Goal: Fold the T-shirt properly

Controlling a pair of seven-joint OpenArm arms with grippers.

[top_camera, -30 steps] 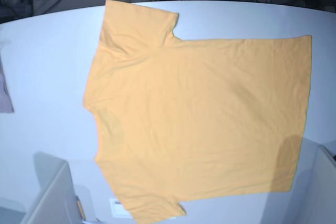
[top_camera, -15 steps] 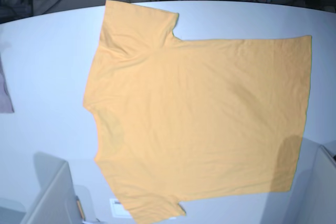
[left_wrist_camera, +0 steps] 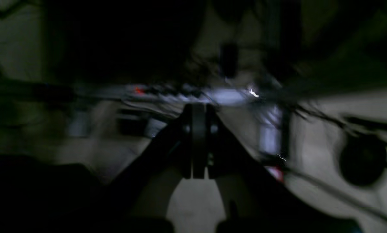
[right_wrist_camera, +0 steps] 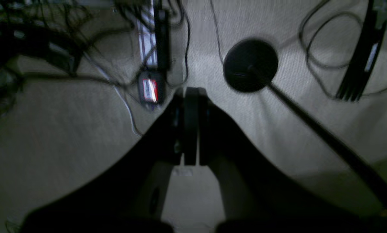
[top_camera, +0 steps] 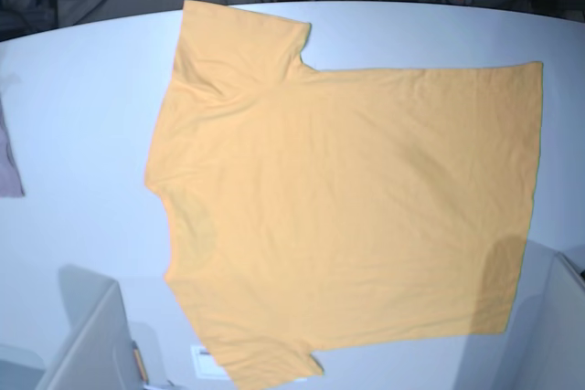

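Left tool (left_wrist_camera: 198,152) seen shut tight in its wrist view, jaws pressed together, nothing between them. Beyond the tips, only dim, blurred floor and cables (left_wrist_camera: 310,116); no cloth within reach. Right tool (right_wrist_camera: 190,129) likewise closed on nothing, pointed down at carpeted floor (right_wrist_camera: 67,129), with a round black stand base (right_wrist_camera: 250,64) ahead and to its right and a tangle of cables farther off.

Neither tool visible in the base view, only grey panels at the bottom corners. T-shirt (top_camera: 347,207) lay spread flat and plain side up on the white tabletop (top_camera: 73,116), well apart from both tools: sleeves toward the right tool's side of the tabletop, straight hem toward the left tool's side. Pinkish cloth (top_camera: 9,157) just showing at the far edge on the right tool's side.

Judged soft, light and limp: likely to sag, drag and wrinkle if lifted by one point. Best pinched at edges rather than mid-panel, probably a hem corner with the left tool and a sleeve or shoulder with the right, both raised together so the fold falls even. No fold yet begun.
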